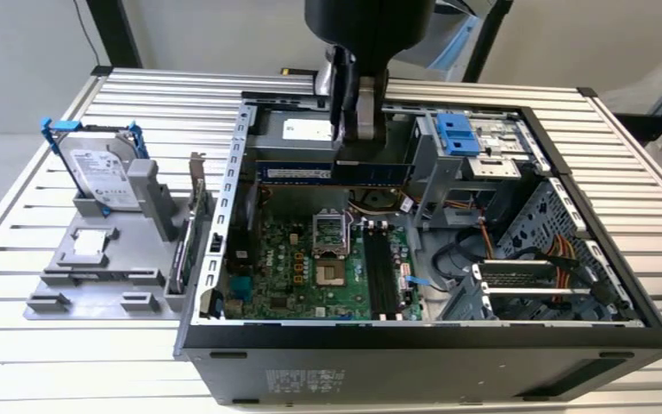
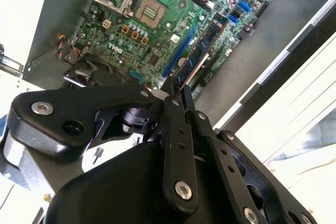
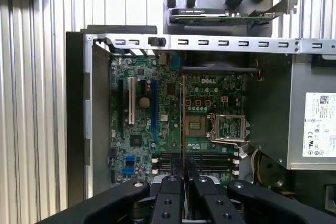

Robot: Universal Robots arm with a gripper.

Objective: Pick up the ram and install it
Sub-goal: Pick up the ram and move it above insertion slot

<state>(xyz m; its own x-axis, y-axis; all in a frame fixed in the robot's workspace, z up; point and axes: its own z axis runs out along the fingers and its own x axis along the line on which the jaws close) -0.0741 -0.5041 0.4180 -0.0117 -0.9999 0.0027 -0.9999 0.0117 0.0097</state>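
Observation:
The ram (image 1: 296, 172) is a long blue stick that hangs level above the rear of the open computer case (image 1: 423, 341). My gripper (image 1: 354, 159) is shut on it from above, near its middle. In the first wrist view the ram shows edge-on, a thin strip (image 2: 202, 45) (image 3: 182, 119) running out from between my fingertips (image 2: 176, 85) (image 3: 184, 174) over the green motherboard (image 3: 136, 129). The black memory slots (image 1: 383, 276) (image 3: 205, 160) lie on the board below, apart from the stick.
A silver hard drive with blue handles (image 1: 101, 177) stands on a grey holder (image 1: 90, 285) at the exterior view's left, next to a card with a metal bracket (image 1: 196, 211). Inside the case are the CPU socket (image 1: 328, 233), a drive cage with blue tabs (image 1: 458, 134) and cables (image 1: 538, 250).

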